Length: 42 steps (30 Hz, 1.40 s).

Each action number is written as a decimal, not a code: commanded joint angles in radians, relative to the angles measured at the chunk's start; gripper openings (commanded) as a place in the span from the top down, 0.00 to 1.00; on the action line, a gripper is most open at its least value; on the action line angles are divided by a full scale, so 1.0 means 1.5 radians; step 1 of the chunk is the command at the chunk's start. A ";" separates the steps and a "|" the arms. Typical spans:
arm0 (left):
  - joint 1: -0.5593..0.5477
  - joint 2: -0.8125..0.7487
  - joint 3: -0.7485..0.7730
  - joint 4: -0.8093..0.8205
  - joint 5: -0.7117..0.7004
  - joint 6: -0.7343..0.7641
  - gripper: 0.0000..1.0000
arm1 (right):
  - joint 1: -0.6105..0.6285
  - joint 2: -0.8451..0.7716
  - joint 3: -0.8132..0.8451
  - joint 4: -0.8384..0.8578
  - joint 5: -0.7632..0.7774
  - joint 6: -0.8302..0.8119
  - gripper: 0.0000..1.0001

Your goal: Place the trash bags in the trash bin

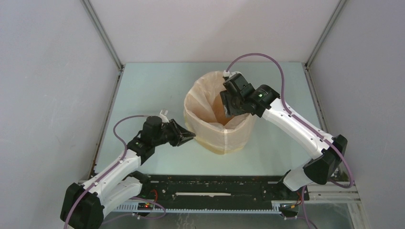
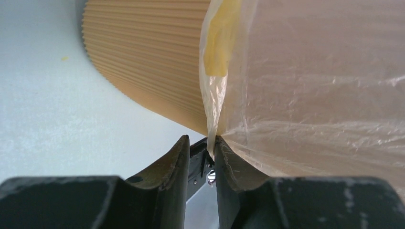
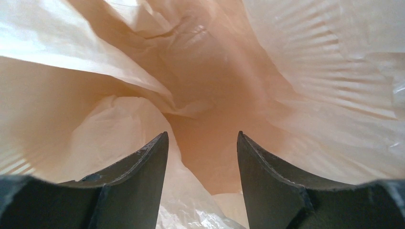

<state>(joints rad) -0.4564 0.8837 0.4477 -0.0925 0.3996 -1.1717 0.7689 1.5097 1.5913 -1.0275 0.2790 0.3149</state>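
Note:
The orange-yellow trash bin (image 1: pixel 220 143) stands mid-table, with the translucent cream trash bag (image 1: pixel 200 98) lining its mouth and folded down over its outside. My left gripper (image 1: pixel 191 137) is low at the bin's left side. In the left wrist view its jaws (image 2: pixel 200 140) stand narrowly open. The bag's hanging edge (image 2: pixel 212 109), with its pale yellow band (image 2: pixel 220 38), touches the right fingertip (image 2: pixel 224 152) beside the ribbed bin wall (image 2: pixel 143 62). My right gripper (image 1: pixel 228 107) reaches down into the bin's mouth. It is open (image 3: pixel 202 134), with bag film (image 3: pixel 119 129) all around it and nothing between the fingers.
Grey enclosure walls (image 1: pixel 57 95) close in the pale table (image 1: pixel 148 90) on the left, right and back. The black rail with the arm bases (image 1: pixel 215 191) runs along the near edge. A small yellow speck (image 2: pixel 64 58) lies on the table left of the bin.

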 commanded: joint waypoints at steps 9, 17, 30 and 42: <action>0.010 0.003 0.023 -0.060 0.002 0.060 0.69 | 0.007 0.088 0.061 0.217 -0.033 -0.011 0.34; 0.010 -0.012 0.040 -0.099 -0.008 0.076 0.68 | -0.001 0.195 0.104 0.352 0.003 -0.019 0.28; 0.048 -0.062 0.049 -0.187 -0.023 0.144 0.63 | 0.002 0.037 -0.131 0.394 -0.053 -0.019 0.25; 0.068 -0.063 0.073 -0.184 -0.009 0.144 0.59 | 0.011 0.144 -0.136 0.299 -0.095 -0.026 0.19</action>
<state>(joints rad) -0.3611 0.7925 0.4885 -0.3656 0.3737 -0.9855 0.7757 1.6596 1.3735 -0.5175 0.1524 0.2924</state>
